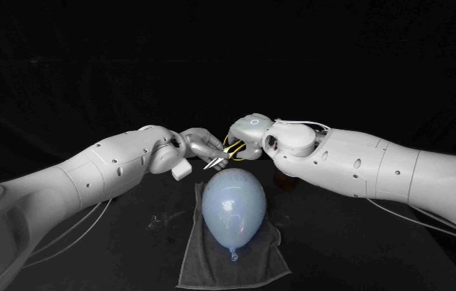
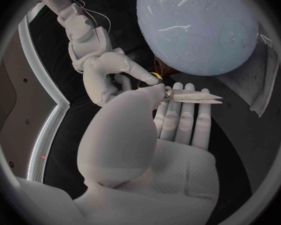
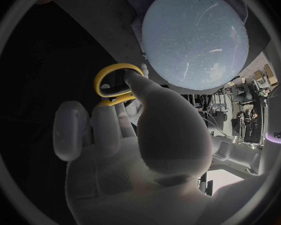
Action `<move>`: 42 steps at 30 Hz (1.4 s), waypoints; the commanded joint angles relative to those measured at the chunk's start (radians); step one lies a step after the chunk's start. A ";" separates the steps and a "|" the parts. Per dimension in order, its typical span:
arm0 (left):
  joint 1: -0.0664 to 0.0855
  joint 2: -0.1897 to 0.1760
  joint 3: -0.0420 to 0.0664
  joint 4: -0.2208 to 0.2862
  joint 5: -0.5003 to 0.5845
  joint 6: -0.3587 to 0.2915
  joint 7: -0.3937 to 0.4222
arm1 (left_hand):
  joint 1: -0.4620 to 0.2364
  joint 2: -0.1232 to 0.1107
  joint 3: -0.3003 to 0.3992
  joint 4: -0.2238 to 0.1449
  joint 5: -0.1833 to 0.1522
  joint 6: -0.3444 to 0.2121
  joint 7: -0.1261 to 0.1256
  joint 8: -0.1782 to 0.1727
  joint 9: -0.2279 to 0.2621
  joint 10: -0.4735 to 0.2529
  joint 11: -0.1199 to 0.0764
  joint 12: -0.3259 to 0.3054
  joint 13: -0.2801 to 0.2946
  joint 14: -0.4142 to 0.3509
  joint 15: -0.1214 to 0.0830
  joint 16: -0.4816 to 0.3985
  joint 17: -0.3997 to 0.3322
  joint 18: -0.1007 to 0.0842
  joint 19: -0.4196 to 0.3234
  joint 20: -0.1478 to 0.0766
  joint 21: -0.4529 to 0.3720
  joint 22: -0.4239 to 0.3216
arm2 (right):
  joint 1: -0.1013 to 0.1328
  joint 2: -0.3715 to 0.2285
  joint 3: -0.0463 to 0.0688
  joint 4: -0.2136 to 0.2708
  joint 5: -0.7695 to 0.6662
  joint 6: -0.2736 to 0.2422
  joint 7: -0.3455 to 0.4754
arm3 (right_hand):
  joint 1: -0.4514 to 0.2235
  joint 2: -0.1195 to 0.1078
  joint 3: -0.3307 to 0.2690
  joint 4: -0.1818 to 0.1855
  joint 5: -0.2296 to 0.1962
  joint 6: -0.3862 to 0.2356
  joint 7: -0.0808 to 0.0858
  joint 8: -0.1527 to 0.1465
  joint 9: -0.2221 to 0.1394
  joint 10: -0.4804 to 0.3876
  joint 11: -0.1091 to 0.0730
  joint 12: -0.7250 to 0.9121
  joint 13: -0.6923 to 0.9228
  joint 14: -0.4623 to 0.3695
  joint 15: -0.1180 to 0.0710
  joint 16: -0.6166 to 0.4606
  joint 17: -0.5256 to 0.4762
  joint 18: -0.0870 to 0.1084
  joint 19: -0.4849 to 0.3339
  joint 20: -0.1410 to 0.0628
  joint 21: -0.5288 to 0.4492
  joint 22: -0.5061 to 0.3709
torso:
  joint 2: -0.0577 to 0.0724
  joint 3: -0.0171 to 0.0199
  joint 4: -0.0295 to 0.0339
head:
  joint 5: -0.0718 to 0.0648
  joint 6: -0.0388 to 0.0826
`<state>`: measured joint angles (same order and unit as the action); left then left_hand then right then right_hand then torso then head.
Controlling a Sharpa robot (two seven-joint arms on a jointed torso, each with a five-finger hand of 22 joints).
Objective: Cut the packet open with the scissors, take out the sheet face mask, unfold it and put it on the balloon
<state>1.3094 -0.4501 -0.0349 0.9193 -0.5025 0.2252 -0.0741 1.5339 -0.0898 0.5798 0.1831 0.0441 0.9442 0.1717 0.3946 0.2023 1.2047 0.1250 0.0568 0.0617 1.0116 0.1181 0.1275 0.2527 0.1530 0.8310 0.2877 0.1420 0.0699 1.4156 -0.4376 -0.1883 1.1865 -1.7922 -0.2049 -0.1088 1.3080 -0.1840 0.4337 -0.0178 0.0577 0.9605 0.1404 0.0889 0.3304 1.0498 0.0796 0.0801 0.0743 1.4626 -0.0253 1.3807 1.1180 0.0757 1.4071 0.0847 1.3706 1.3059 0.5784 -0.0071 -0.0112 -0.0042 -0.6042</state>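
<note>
A: Towel (image 1: 209, 264) nearest, grey, spread flat on the black table (image 1: 361, 251). Pale blue balloon (image 1: 234, 205) lies lengthways on it, knot (image 1: 234, 256) toward the camera.

B: Why the towel?

A: My guess: it keeps the balloon from rolling and beds it for the mask. Balloon surface is bare, nothing laid on it yet.

B: Hands?

A: Both meet in the air just past the balloon's far end. Left hand (image 1: 202, 146) holds the scissors (image 2: 190, 96) by the blades. They're closed, lying across its fingers, thumb pressing down near the pivot. Right hand (image 1: 252, 132) is at the yellow handles (image 3: 118, 66), thumb pushed into one loop, fingers closed beside the other.

B: So both grasp the one tool.

A: Yes. Reads as a hand-over: left steadies the blade end while right seats itself in the loops for cutting. Judgement only.

B: Packet?

A: Cannot place it. Faint glints (image 1: 157, 222) on the table just beside the towel, robot's left side. Could be film, too dim to tell.

B: What's in the way?

A: The balloon sits close under the blade tips, and a point near thin rubber is the risk. Both arms crowd in over the far end. Left will need to let go before right can work the blades.
</note>
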 commanded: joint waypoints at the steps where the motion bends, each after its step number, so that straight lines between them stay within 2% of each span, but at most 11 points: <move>1: 0.003 0.004 0.002 0.009 0.048 0.022 0.013 | -0.004 0.007 0.006 0.001 0.004 0.004 0.000 0.003 0.122 0.007 0.002 0.006 0.001 0.006 -0.001 0.000 0.002 0.021 0.006 0.002 -0.005 0.001 | -0.004 0.008 -0.001 -0.002 -0.061 0.065 -0.067 | -0.005 0.001 0.002 0.004 -0.006 0.002 -0.006 0.005 0.000 0.005 -0.002 -0.001 -0.002 0.031 -0.002 -0.005 -0.001 -0.008 -0.006 -0.003 -0.005 -0.002 | 0.001 0.0002 0.0000 | -0.001 0.001; 8: 0.003 0.003 0.003 0.021 0.065 0.025 0.012 | -0.005 0.008 0.007 0.001 0.004 0.004 0.000 0.004 0.122 0.008 0.002 0.006 0.001 0.006 -0.001 0.000 0.002 0.021 0.006 0.002 -0.005 0.001 | -0.012 0.026 -0.002 -0.017 -0.076 0.067 -0.088 | 0.001 0.011 0.019 0.006 -0.008 0.013 -0.008 0.010 0.002 0.021 -0.004 -0.001 -0.002 0.032 -0.006 -0.002 0.003 -0.009 -0.003 -0.006 -0.002 0.005 | 0.001 0.0006 -0.0005 | -0.003 0.000; 13: 0.011 0.002 0.003 0.030 0.069 0.029 0.010 | -0.005 0.008 0.007 0.001 0.004 0.004 0.000 0.004 0.122 0.008 0.002 0.006 0.001 0.006 -0.001 0.000 0.002 0.021 0.006 0.002 -0.005 0.001 | -0.019 0.043 -0.003 -0.037 -0.087 0.070 -0.095 | 0.002 0.026 0.050 0.012 -0.009 0.034 -0.007 0.021 0.007 0.050 -0.002 0.002 -0.002 0.034 -0.005 0.002 0.008 -0.011 0.002 -0.007 0.004 0.015 | 0.000 0.0010 0.0005 | -0.003 -0.002; 15: 0.017 0.001 0.003 0.035 0.070 0.032 0.008 | -0.005 0.008 0.007 0.001 0.004 0.004 0.000 0.004 0.122 0.008 0.002 0.006 0.001 0.006 -0.001 0.000 0.002 0.021 0.006 0.002 -0.005 0.001 | -0.022 0.048 -0.003 -0.047 -0.090 0.076 -0.096 | 0.002 0.038 0.068 0.018 -0.009 0.046 -0.005 0.027 0.010 0.071 -0.001 0.006 -0.002 0.034 -0.002 0.004 0.010 -0.013 0.004 -0.006 0.007 0.019 | 0.000 0.0009 0.0006 | -0.003 -0.001; 18: 0.027 -0.002 0.003 0.045 0.070 0.038 0.005 | -0.005 0.008 0.007 0.001 0.004 0.004 0.000 0.004 0.122 0.008 0.002 0.006 0.001 0.006 -0.001 0.000 0.002 0.021 0.006 0.002 -0.005 0.001 | -0.024 0.054 -0.004 -0.062 -0.096 0.088 -0.097 | 0.001 0.052 0.096 0.023 -0.009 0.064 -0.004 0.039 0.016 0.111 -0.002 0.014 -0.001 0.035 0.017 0.008 0.014 -0.017 0.011 0.005 0.016 0.032 | -0.001 0.0005 0.0006 | -0.003 -0.001; 22: 0.039 -0.008 0.003 0.060 0.070 0.048 0.002 | -0.006 0.008 0.007 0.000 0.004 0.003 0.000 0.004 0.123 0.008 0.002 0.006 0.001 0.006 -0.001 0.000 0.002 0.021 0.006 0.002 -0.005 0.001 | -0.029 0.058 -0.005 -0.077 -0.100 0.094 -0.096 | 0.003 0.072 0.133 0.027 -0.007 0.084 -0.002 0.053 0.026 0.147 -0.001 0.015 -0.002 0.034 0.025 0.013 0.015 -0.020 0.021 0.016 0.029 0.050 | 0.000 0.0008 -0.0002 | -0.004 0.001; 26: 0.049 -0.009 0.003 0.071 0.071 0.055 0.000 | -0.006 0.008 0.007 0.000 0.004 0.003 0.000 0.004 0.123 0.008 0.002 0.006 0.001 0.006 -0.001 0.000 0.002 0.021 0.006 0.002 -0.005 0.001 | -0.035 0.062 -0.005 -0.089 -0.101 0.103 -0.088 | -0.005 0.068 0.146 0.028 -0.008 0.094 -0.004 0.064 0.035 0.164 -0.003 0.011 -0.003 0.033 0.024 0.014 0.014 -0.021 0.026 0.019 0.036 0.059 | 0.000 0.0010 -0.0004 | -0.002 0.000; 32: 0.065 0.000 0.003 0.079 0.083 0.071 -0.003 | -0.007 0.008 0.008 -0.001 0.004 0.003 0.000 0.005 0.123 0.008 0.002 0.006 0.001 0.006 -0.001 0.000 0.003 0.020 0.006 0.002 -0.005 0.001 | -0.041 0.066 -0.006 -0.095 -0.101 0.103 -0.077 | -0.005 0.075 0.165 0.020 -0.005 0.117 -0.015 0.091 0.060 0.201 -0.013 0.007 -0.003 0.032 0.016 0.017 0.012 -0.024 0.035 0.015 0.047 0.075 | 0.001 0.0010 -0.0017 | 0.000 0.001; 38: 0.081 0.014 0.003 0.083 0.089 0.084 -0.005 | -0.007 0.008 0.008 -0.001 0.004 0.003 0.000 0.005 0.123 0.008 0.002 0.006 0.001 0.006 -0.001 0.000 0.003 0.020 0.006 0.002 -0.005 0.001 | -0.044 0.070 -0.007 -0.097 -0.100 0.089 -0.077 | -0.023 0.066 0.161 0.026 -0.008 0.111 -0.015 0.096 0.071 0.210 -0.014 -0.001 -0.005 0.032 0.015 0.017 0.009 -0.025 0.037 0.012 0.051 0.080 | 0.000 0.0013 -0.0005 | 0.001 0.003; 42: 0.087 0.019 0.003 0.083 0.094 0.092 -0.009 | -0.008 0.008 0.008 -0.001 0.004 0.003 0.000 0.005 0.124 0.008 0.002 0.006 0.001 0.007 -0.001 0.000 0.003 0.020 0.006 0.002 -0.005 0.001 | -0.045 0.071 -0.007 -0.098 -0.094 0.073 -0.077 | -0.028 0.067 0.164 0.029 -0.008 0.097 -0.015 0.093 0.075 0.216 -0.015 -0.004 -0.005 0.031 0.014 0.017 0.008 -0.025 0.038 0.012 0.051 0.082 | 0.000 0.0019 -0.0006 | 0.000 0.003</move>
<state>1.3815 -0.4524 -0.0431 0.9748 -0.4705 0.2363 -0.1694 1.5225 -0.0904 0.5795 0.1833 0.0445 0.9407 0.1729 0.3914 0.3027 1.2069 0.1305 0.0579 0.0617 1.0188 0.1219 0.1275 0.2541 0.1626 0.8310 0.2877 0.1420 0.0699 1.3822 -0.3765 -0.1891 1.0850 -1.8782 -0.1515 -0.1919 1.2866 -0.1183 0.5977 0.0054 0.0537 1.0682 0.1252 0.1816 0.4064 1.2277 0.0957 0.0801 0.0702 1.4699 -0.0069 1.3932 1.1273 0.0605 1.4364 0.0985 1.4156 1.3074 0.5789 -0.0057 -0.0124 -0.0035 -0.6011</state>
